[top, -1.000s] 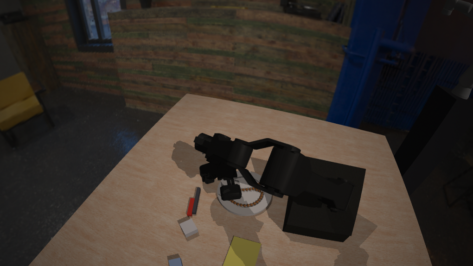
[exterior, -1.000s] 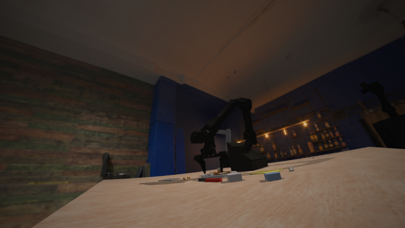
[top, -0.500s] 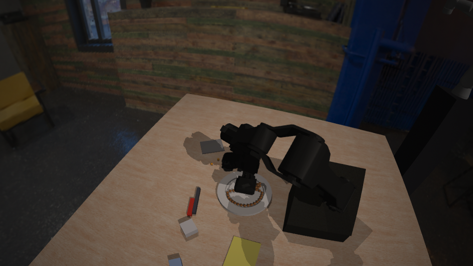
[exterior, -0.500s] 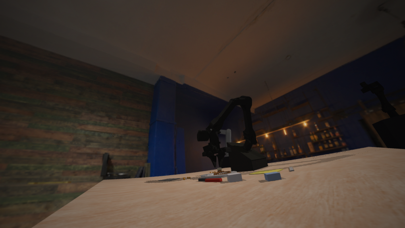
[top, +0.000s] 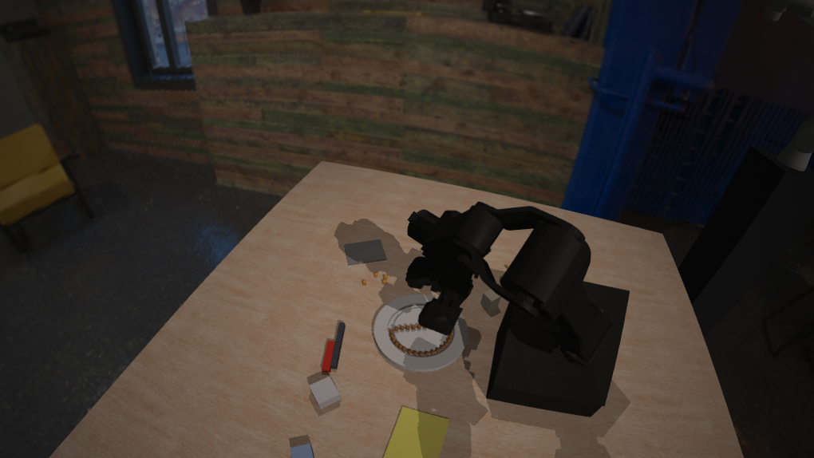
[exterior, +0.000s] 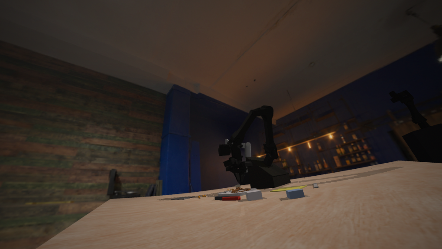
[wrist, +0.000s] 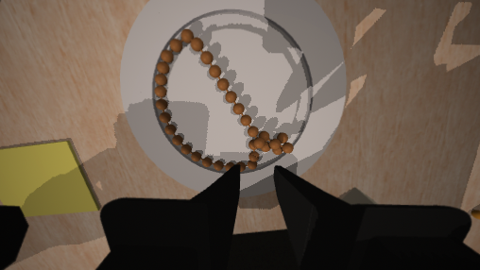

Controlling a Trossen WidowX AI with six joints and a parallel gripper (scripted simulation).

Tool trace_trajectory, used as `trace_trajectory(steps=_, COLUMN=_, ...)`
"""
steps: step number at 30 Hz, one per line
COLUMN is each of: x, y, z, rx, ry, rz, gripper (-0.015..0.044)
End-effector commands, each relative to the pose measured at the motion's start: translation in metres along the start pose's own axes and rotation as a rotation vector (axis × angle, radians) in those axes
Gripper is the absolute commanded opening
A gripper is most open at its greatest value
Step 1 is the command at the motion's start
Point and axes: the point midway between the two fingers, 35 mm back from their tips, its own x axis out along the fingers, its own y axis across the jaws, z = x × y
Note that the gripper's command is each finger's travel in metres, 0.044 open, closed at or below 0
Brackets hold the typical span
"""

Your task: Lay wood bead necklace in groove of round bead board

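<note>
The brown wood bead necklace [top: 421, 353] [wrist: 161, 92] lies on the pale round bead board [top: 381, 337] [wrist: 137, 80]. In the wrist view, its left and lower beads follow the circular groove. Another stretch cuts diagonally across the middle. Several beads are bunched near the groove at the lower right. The groove's top and right side hold no beads. My gripper [wrist: 257, 171] [exterior: 237, 184] is partly open, with nothing between its fingers. Its tips are over the board's near edge in the wrist view, just below the bunch. The arm hides the tips in the top view.
A dark grey plate [top: 365, 252] and loose orange beads [top: 375, 274] lie beyond the board. A red bar [top: 327, 356], a dark bar [top: 338, 345] and a white block [top: 324, 392] are left. A yellow sheet [top: 415, 434] [wrist: 42, 177] and blue block [top: 302, 451] are nearer the camera.
</note>
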Motion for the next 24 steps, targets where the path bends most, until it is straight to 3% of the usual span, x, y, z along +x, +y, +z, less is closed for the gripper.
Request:
trace_trajectory(steps=1, x=0.013, y=0.000, z=-0.004, rx=0.014, ry=0.009, rz=0.000, gripper=0.0120)
trace_trajectory(steps=24, x=0.033, y=0.000, z=-0.004, rx=0.012, ry=0.007, rz=0.001, gripper=0.0120)
